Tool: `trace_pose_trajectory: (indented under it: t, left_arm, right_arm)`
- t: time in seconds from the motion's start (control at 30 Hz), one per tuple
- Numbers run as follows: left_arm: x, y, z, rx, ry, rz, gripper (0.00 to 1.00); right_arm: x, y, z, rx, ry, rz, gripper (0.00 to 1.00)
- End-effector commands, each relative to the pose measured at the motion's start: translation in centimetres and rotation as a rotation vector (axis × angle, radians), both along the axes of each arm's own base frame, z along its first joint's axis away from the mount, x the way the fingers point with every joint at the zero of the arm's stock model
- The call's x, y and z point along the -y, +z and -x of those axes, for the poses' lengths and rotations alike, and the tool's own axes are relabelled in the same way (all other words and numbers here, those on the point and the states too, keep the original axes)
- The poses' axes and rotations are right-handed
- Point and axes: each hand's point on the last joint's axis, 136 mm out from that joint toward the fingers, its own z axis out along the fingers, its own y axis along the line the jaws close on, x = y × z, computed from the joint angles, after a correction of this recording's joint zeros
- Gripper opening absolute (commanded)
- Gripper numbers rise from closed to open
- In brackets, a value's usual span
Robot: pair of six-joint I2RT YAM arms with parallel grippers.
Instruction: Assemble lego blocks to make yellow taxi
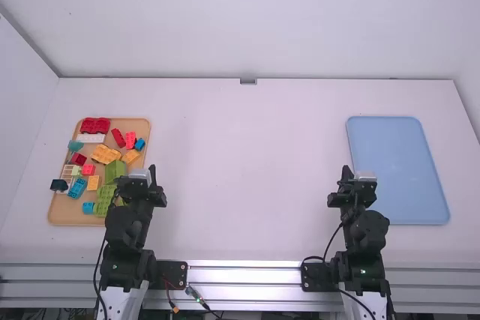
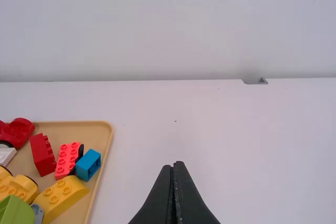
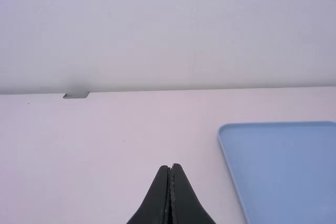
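Note:
My left gripper is over the table at the right edge of the tan tray; in the left wrist view the left gripper is shut, nothing between its fingers. My right gripper stands just left of the blue tray; in the right wrist view the right gripper is shut too. The tan tray holds a yellow wheeled block, a yellow curved block, an orange-yellow brick, a red wheeled block and red, blue, green and white bricks.
A wall rises behind the table's far edge, with a small grey bracket at its middle. Another wall stands at the left. Bare white table lies between the two trays. Cables run beside both arm bases.

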Motion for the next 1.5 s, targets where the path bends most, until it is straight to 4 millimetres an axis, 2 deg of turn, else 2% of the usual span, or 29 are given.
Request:
trace_pose_trajectory:
  t: [0.0, 0.3, 0.53, 0.77, 1.1, 1.47]
  left_arm:
    - [0.0, 0.0, 0.0, 0.0, 0.0, 0.0, 0.0]
    - [-0.1, 0.3, 0.0, -0.003, 0.006, 0.0, 0.03]
    - [-0.5, 1.2, 0.0, -0.022, 0.03, 0.009, 0.1]
    - [-1.2, 2.9, -0.3, -0.072, 0.067, 0.016, 0.19]
    - [-2.7, 6.4, -2.2, -0.139, 0.149, 0.011, 0.37]
    - [-4.6, 10.5, -6.0, -0.197, 0.263, 0.099, 0.6]
  right_arm:
    - [0.0, 0.0, 0.0, 0.0, -0.002, -0.002, 0.0]
    - [-0.1, 0.4, -0.1, 0.0, 0.003, -0.002, 0.03]
    - [-0.2, 1.6, -0.4, -0.009, 0.013, -0.003, 0.1]
    - [-0.5, 3.4, -1.2, -0.025, 0.028, 0.019, 0.2]
    - [-1.0, 6.1, -3.8, -0.046, 0.054, 0.014, 0.37]
    - [-1.8, 8.7, -8.5, -0.073, 0.086, 0.002, 0.6]
